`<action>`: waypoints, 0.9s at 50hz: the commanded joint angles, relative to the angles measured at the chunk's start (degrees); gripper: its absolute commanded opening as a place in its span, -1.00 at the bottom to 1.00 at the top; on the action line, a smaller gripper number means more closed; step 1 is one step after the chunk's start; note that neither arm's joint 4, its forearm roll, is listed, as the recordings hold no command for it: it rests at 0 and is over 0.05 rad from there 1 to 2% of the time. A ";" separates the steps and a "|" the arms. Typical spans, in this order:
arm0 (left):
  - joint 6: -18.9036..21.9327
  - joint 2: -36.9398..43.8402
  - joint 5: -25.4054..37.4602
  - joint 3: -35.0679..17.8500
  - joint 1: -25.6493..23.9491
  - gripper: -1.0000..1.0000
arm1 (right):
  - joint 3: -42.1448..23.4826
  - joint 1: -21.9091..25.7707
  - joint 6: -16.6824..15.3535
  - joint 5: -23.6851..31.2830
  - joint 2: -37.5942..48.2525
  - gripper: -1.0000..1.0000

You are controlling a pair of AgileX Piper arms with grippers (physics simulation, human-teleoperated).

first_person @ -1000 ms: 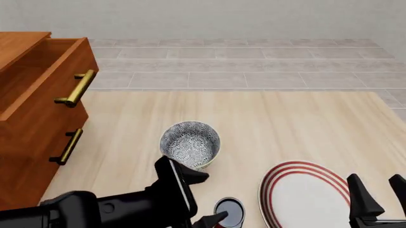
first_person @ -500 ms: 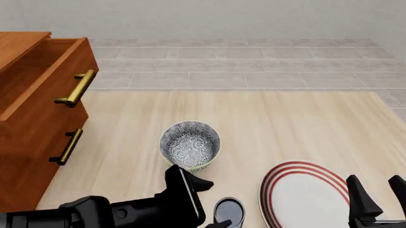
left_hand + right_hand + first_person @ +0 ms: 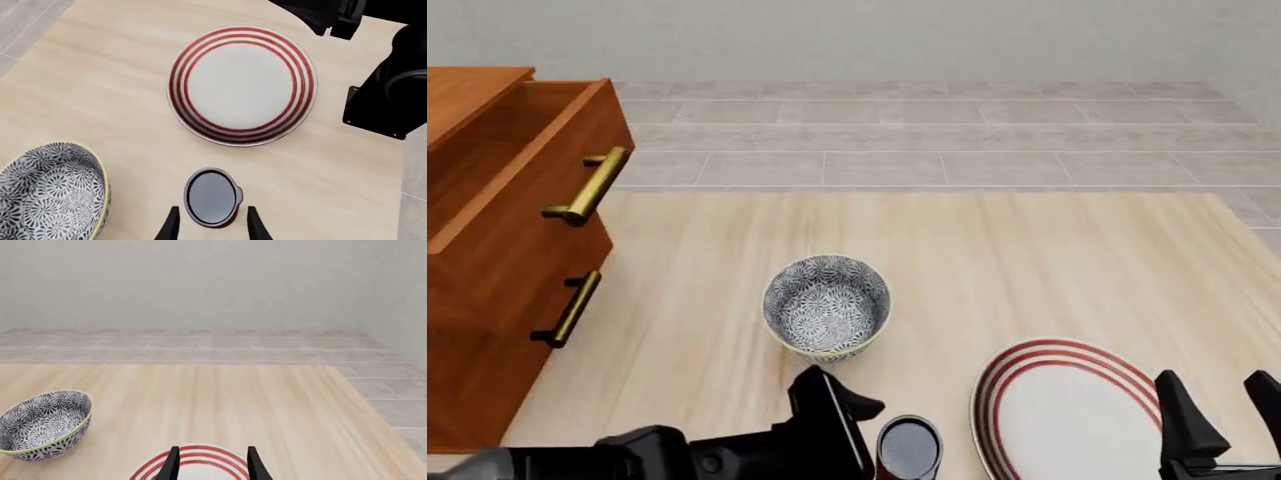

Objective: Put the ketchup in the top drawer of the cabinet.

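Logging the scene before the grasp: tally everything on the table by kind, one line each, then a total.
Bottles: 1, the ketchup
Bowls: 1, the grey patterned bowl
Plates: 1, the red-ringed plate
Cabinets: 1, the cabinet, its top drawer open
Total: 4

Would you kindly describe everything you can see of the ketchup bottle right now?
The ketchup is seen almost straight down: a round dark grey-black cap with a sliver of red body under its rim. It stands upright on the pale wooden table, between the bowl and the striped plate, touching neither. The left gripper has a finger on each side; contact can't be confirmed. The label is not visible.
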 commanded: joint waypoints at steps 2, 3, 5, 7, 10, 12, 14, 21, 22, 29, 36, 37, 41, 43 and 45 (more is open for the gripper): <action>-0.57 2.52 -2.22 0.71 0.24 1.00 | 0.00 -0.02 -0.15 0.25 0.11 1.00; -0.57 2.52 -2.22 0.71 0.24 1.00 | 0.00 -0.02 -0.15 0.25 0.11 1.00; -0.89 2.74 -2.69 1.03 0.52 1.00 | 0.00 0.02 -0.18 0.42 0.22 1.00; -0.82 3.01 -2.95 1.18 0.58 1.00 | 0.00 0.07 -0.16 0.43 0.27 1.00; -0.60 3.68 -3.62 1.53 0.93 1.00 | 0.00 0.10 -0.16 0.40 0.37 1.00; -0.17 4.06 -4.34 1.91 1.30 1.00 | 0.00 0.15 -0.27 0.43 0.41 1.00; -0.33 4.62 -4.87 2.04 1.49 1.00 | 0.00 0.44 0.81 0.38 0.37 1.00; -0.39 6.67 -6.18 2.04 0.92 1.00 | 0.00 0.56 1.16 -1.54 2.46 1.00; -0.51 7.00 -6.40 2.03 0.99 1.00 | 0.00 0.44 1.00 -2.31 3.22 1.00; -0.89 8.61 -7.64 2.14 1.41 1.00 | 0.00 0.24 0.88 -4.73 5.63 1.00; -1.57 10.15 -8.40 1.70 0.39 1.00 | 0.00 0.44 0.75 -8.39 9.61 1.00; -1.92 10.48 -8.38 1.50 0.20 1.00 | 0.00 0.52 0.77 -9.04 10.36 1.00; -2.30 10.76 -8.39 1.12 -0.17 1.00 | 0.00 0.43 0.46 -9.19 10.73 1.00; -2.48 10.85 -8.39 1.00 0.00 1.00 | 0.00 0.33 0.41 -8.96 10.52 1.00; -2.57 10.80 -8.29 0.93 0.04 1.00 | 0.00 0.25 0.46 -8.90 10.41 1.00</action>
